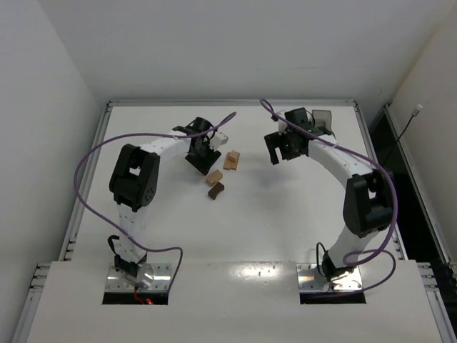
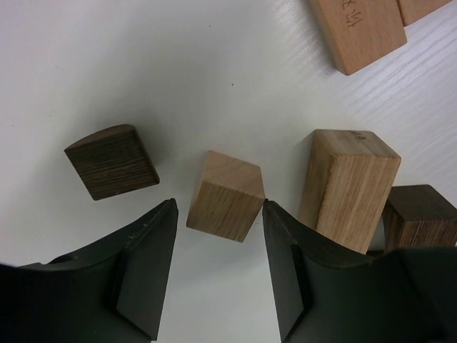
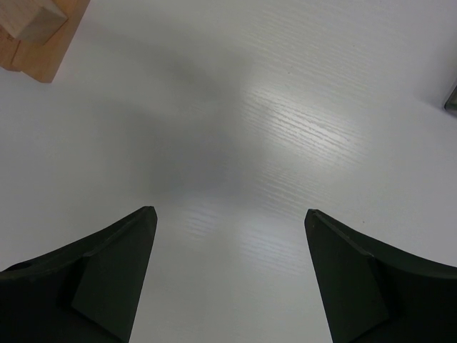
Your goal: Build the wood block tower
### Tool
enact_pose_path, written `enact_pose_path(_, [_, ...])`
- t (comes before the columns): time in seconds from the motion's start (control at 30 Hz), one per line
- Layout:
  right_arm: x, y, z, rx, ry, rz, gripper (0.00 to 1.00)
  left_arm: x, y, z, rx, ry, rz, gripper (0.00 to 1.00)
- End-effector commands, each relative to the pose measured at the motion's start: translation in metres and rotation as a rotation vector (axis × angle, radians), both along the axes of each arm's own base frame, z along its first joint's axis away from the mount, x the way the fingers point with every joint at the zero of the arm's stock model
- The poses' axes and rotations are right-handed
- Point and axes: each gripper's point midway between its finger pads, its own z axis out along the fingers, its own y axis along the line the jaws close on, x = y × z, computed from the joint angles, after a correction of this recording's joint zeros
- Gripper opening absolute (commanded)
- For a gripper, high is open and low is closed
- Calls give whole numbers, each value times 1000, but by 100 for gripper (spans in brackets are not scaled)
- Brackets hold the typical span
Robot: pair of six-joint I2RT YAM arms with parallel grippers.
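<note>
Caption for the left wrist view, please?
Left gripper open around a light tan cube, other wood blocks scattered nearby.

Cube [image 2: 227, 196] between jaws of left tool [image 2: 220, 203], bar [image 2: 348, 187] beside

The whole table [image 1: 285, 214] gets taken in from high up and behind, looking down, with the arm bases [image 1: 138, 275] parked along the bottom of the frame. The left wrist view is aimed straight down from really close, dark fingers [image 2: 143, 271] in the lower corners, wood blocks [image 2: 227, 196] packed mid-frame. The right wrist view is held a bit higher over bare tabletop. The tan pieces [image 3: 36, 36] clipped at its upper left look to be shared with the left wrist's upper right and the overhead's centre.
</note>
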Motion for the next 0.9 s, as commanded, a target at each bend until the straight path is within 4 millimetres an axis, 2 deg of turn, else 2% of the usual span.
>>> enact_pose_path(0.0, [8,8,10,22,-30,20,82,10,7,5,-20,-16,4,48])
enact_pose_path(0.1, [8,8,10,22,-30,20,82,9,5,1,-25,-4,1,47])
enact_pose_path(0.17, [8,8,10,22,-30,20,82,10,8,1,-32,-1,6,42])
enact_pose_path(0.2, [8,8,10,22,-30,20,82,10,8,1,-33,-1,6,36])
enact_pose_path(0.33, [8,8,10,22,-30,20,82,13,7,5,-39,-18,6,33])
enact_pose_path(0.47, [8,8,10,22,-30,20,82,12,7,0,-33,-1,6,42])
enact_pose_path(0.53, [8,8,10,22,-30,20,82,14,4,2,-44,-7,2,51])
enact_pose_path(0.6, [8,8,10,22,-30,20,82,21,2,5,-48,-19,2,55])
enact_pose_path(0.87, [8,9,6,27,-19,26,82,26,-1,9,-56,-26,-10,55])
